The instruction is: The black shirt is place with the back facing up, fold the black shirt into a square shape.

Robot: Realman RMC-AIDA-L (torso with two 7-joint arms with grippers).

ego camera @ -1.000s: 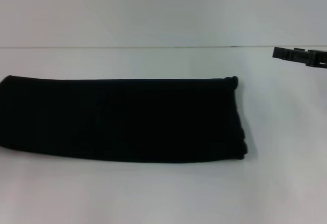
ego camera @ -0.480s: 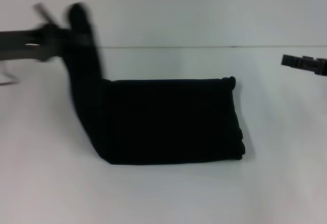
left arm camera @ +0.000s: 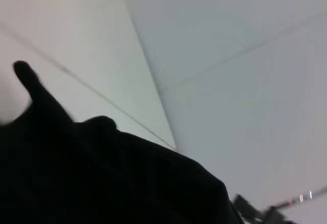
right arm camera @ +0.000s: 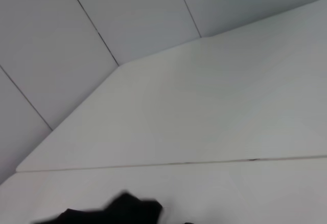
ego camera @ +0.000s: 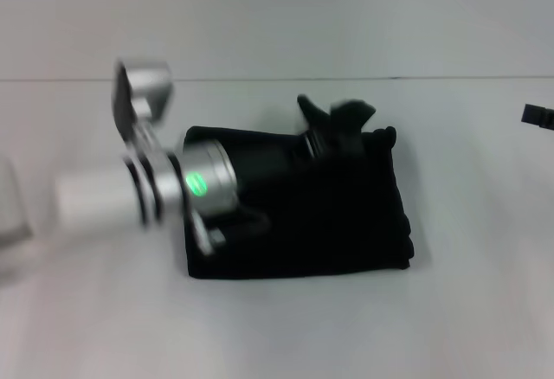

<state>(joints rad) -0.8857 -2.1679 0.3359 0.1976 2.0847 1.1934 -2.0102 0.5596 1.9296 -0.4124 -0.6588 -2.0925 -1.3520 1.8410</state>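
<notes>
The black shirt (ego camera: 346, 223) is sitting on the white table (ego camera: 277, 327) as a folded, roughly square bundle, just right of center in the head view, with its right edge looking like a stack of layers around 3 o'clock. The left arm (ego camera: 164, 189) comes in from 9 o'clock, silver cuff with a little green light on it, and it reaches right across the top of the bundle. The left gripper (ego camera: 333, 124) is up at about 1 o'clock over the shirt's far right corner, and you can see two dark fingers (ego camera: 353, 111) sticking up there with fabric bunched around them, and honestly it's black on black, but it's pinching the cloth. The left wrist view is filled across the lower left with black shirt fabric (left arm camera: 102, 178) very close to the lens, with the pale table and wall panels behind it, and a bit of the other arm's hardware far off at the edge. The right gripper (ego camera: 538, 117) is parked way out at 3 o'clock, well apart from the shirt, only a sliver of it showing, so no idea about its opening. The right wrist view just catches a scrap of the black shirt (right arm camera: 127, 211) low down, over lots of white table.
</notes>
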